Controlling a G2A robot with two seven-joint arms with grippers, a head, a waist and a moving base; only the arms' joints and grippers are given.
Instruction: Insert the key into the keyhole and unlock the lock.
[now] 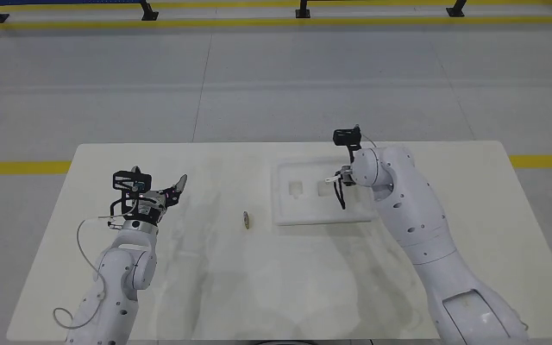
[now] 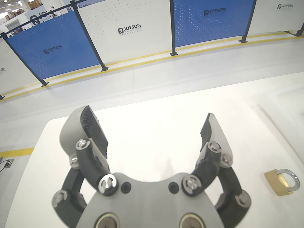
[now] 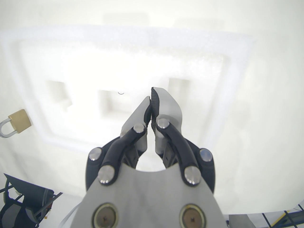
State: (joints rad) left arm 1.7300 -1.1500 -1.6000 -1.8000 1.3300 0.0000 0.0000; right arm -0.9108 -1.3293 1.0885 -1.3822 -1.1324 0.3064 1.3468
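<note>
1. You had the left gripper (image 2: 147,113) spread wide, with nothing between its ribbed black pads (image 2: 93,129). It was held over the left part of the smooth white table (image 1: 259,293), and a broad stretch of tabletop lay between it and the padlock (image 1: 247,219).
2. The padlock lay flat on the table between your two arms. It was just off the near left corner of the foam tray (image 1: 280,194) and not touching it. It had a blocky brass body and a curved silver shackle.
3. The right gripper (image 3: 151,96) was pinched together with its pads meeting, and it hung over the right half of the tray. You could not tell whether anything thin sat between them.
4. The tray was grainy white foam with a raised rim and squarish recesses (image 3: 108,103). A small dark curved mark (image 3: 121,93) at the middle recess was too small to name.
</note>
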